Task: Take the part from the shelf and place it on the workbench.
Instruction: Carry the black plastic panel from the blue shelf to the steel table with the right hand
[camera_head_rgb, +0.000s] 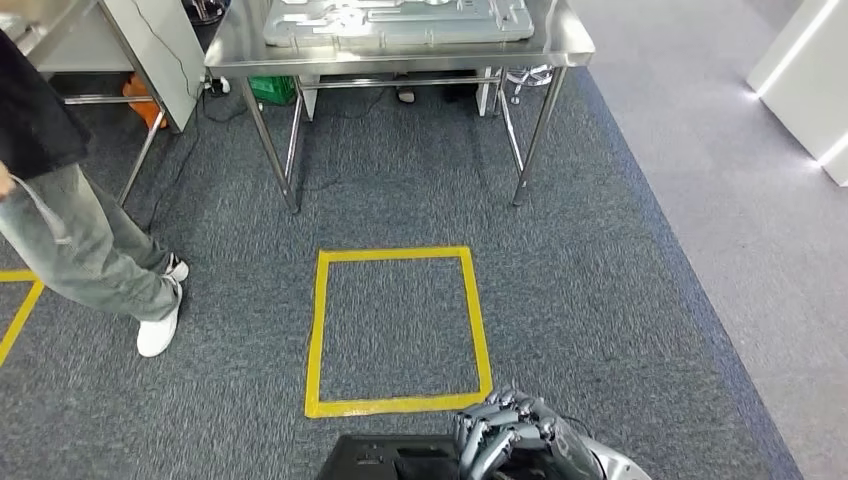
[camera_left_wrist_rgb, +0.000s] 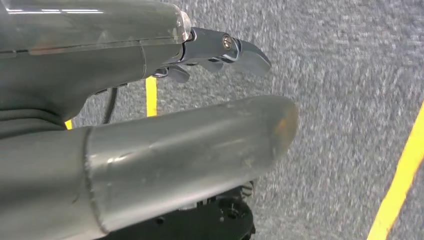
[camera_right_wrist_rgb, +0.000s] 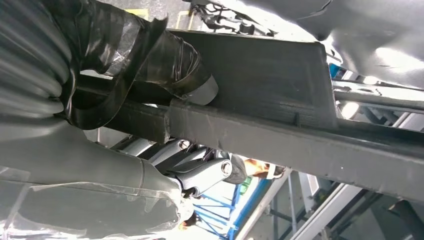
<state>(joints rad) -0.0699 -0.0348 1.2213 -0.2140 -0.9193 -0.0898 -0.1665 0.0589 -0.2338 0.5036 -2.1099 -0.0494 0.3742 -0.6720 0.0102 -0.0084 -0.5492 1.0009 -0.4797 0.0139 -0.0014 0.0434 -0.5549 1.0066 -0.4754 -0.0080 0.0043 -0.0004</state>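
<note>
Right robot hand (camera_head_rgb: 505, 432) curled around black part (camera_head_rgb: 385, 458)

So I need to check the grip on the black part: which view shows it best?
The right wrist view: the part runs across the frame with the right hand wrapped around it. The head view shows its top edge beside the hand. The left wrist view shows something dark I can't identify.

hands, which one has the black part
The right hand: its fingers wrap over the edge of the black part at the bottom of the head view. The left hand holds nothing, with carpet beyond it.
</note>
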